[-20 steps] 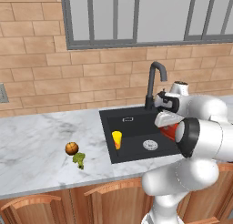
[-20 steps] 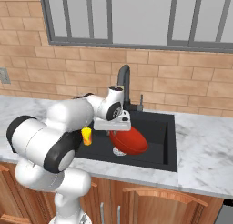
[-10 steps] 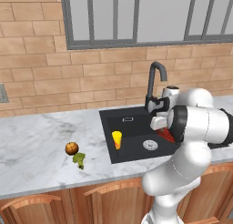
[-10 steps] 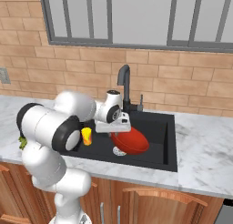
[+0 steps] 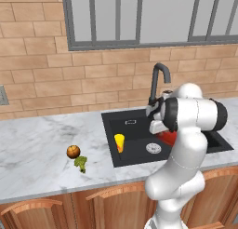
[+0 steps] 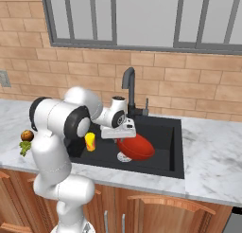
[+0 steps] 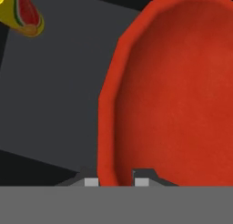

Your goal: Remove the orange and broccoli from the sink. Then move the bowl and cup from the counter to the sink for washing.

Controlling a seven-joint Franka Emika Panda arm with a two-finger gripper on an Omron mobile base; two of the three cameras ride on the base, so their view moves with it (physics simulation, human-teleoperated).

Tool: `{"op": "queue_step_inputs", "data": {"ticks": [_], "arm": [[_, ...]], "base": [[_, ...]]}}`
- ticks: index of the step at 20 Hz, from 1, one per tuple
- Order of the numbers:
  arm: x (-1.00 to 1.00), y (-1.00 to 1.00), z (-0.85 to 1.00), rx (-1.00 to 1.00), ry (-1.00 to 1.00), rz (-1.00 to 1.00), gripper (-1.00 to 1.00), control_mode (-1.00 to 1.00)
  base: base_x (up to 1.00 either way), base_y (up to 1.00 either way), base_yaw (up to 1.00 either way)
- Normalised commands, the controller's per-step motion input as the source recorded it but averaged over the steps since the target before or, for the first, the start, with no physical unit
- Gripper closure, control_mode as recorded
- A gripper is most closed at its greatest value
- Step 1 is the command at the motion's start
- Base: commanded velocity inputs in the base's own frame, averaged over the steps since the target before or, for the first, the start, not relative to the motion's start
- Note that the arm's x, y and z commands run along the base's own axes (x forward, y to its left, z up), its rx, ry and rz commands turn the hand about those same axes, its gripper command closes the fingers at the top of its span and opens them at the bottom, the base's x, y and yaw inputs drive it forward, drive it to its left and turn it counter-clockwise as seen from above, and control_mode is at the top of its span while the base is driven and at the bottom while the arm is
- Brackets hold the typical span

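Note:
My gripper (image 7: 117,182) is shut on the rim of the glossy red bowl (image 7: 177,95), one finger on each side of its wall. The bowl (image 6: 137,147) hangs tilted just above the floor of the black sink (image 6: 163,151), right of centre, and the gripper (image 6: 120,132) grips its left edge. The arm partly hides the bowl (image 5: 168,137) in the left base view. The yellow cup (image 5: 119,143) stands in the sink's left part, also seen as cup (image 7: 25,11). The orange (image 5: 73,151) and broccoli (image 5: 81,163) lie on the counter, left of the sink.
A dark curved faucet (image 5: 158,79) rises behind the sink, close to my wrist. The white drain (image 5: 153,148) lies between cup and bowl. Marble counter (image 6: 212,156) runs along both sides of the sink, with a brick wall and a window behind.
The bowl and my hand have moved a little over the sink. The arm's elbow has swung up and inward behind them. Cup, orange and broccoli have not moved.

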Motion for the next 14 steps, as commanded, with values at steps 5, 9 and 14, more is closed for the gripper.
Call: {"op": "queue_step_inputs", "data": {"ticks": [5, 9, 14], "arm": [[0.33, 0.01, -0.29, 0.0, 0.01, 0.0, 1.0, -1.0], [0.31, 0.0, -0.32, -0.01, 0.0, 0.0, 1.0, -1.0], [0.32, 0.0, -0.32, -0.03, 0.0, 0.0, 1.0, -1.0]], "base": [[0.0, 0.0, 0.0], [0.0, 0.0, 0.0], [0.0, 0.0, 0.0]]}}
